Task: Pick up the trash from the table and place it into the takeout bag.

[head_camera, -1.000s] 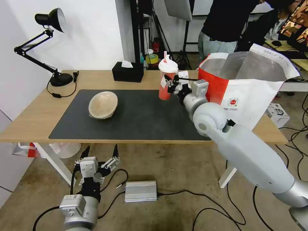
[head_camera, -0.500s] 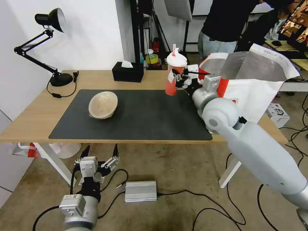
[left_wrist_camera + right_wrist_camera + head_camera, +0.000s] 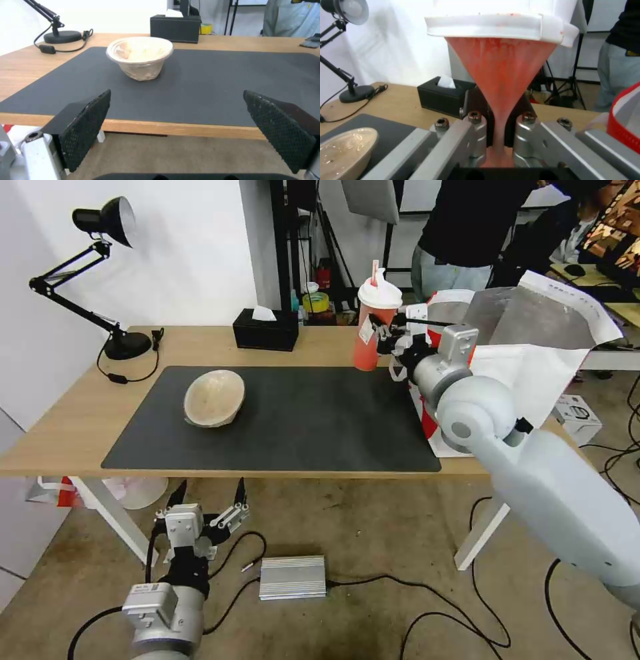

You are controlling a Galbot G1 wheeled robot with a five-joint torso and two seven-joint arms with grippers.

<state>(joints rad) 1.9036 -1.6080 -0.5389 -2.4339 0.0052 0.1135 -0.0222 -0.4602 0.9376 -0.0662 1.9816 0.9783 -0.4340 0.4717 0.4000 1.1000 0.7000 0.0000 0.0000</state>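
My right gripper (image 3: 387, 337) is shut on the red paper cup (image 3: 371, 330) with white lid and straw, holding it in the air above the table's back edge, just left of the takeout bag (image 3: 527, 347). In the right wrist view the cup (image 3: 501, 82) is squeezed between the jaws. The bag stands open at the table's right end, foil lining showing. A beige pulp bowl (image 3: 214, 398) lies tilted on the dark grey mat (image 3: 300, 427); it also shows in the left wrist view (image 3: 140, 56). My left gripper (image 3: 207, 503) hangs open below the table's front edge.
A black tissue box (image 3: 265, 329) and a black desk lamp (image 3: 107, 280) stand along the table's (image 3: 80, 420) back and left. A silver box (image 3: 292, 577) and cables lie on the floor. A person stands behind the bag.
My right gripper has lifted the red cup off the mat and carried it up and right, close to the bag's rim. The left arm and the bowl have not moved.
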